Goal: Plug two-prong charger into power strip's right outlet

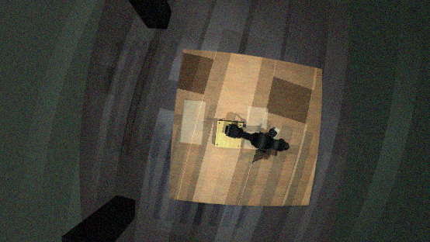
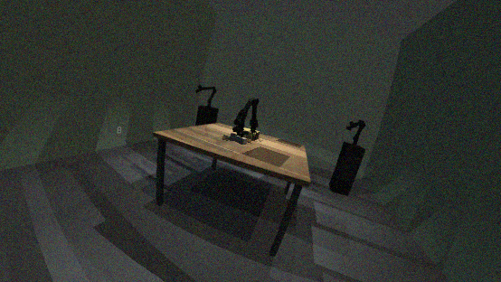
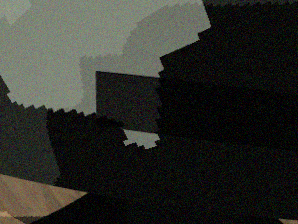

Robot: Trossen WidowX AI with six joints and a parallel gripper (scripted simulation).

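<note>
The scene is dim. My black arm (image 1: 252, 136) (image 2: 246, 118) rises from a yellow base plate (image 1: 222, 140) (image 2: 254, 134) near the table's middle and folds down beside it. My gripper (image 1: 280, 144) (image 2: 235, 132) is shut on the charger, which is too dark to tell from the fingers. It is low over a small pale grey block, apparently the power strip (image 1: 275, 131) (image 2: 240, 138). In the wrist view a black mass (image 3: 220, 125) fills the right and lower frame, with a dark grey slab (image 3: 125, 100) behind it. Prongs and outlets are hidden.
The wooden table (image 1: 241, 182) (image 2: 199, 136) (image 3: 25, 195) has darker patches (image 1: 289, 98) (image 2: 267, 155) in its top. Black pedestals carrying small arms stand on the floor beyond the table (image 2: 206, 114) (image 2: 347, 167), and they also show from above (image 1: 152, 12) (image 1: 102, 221).
</note>
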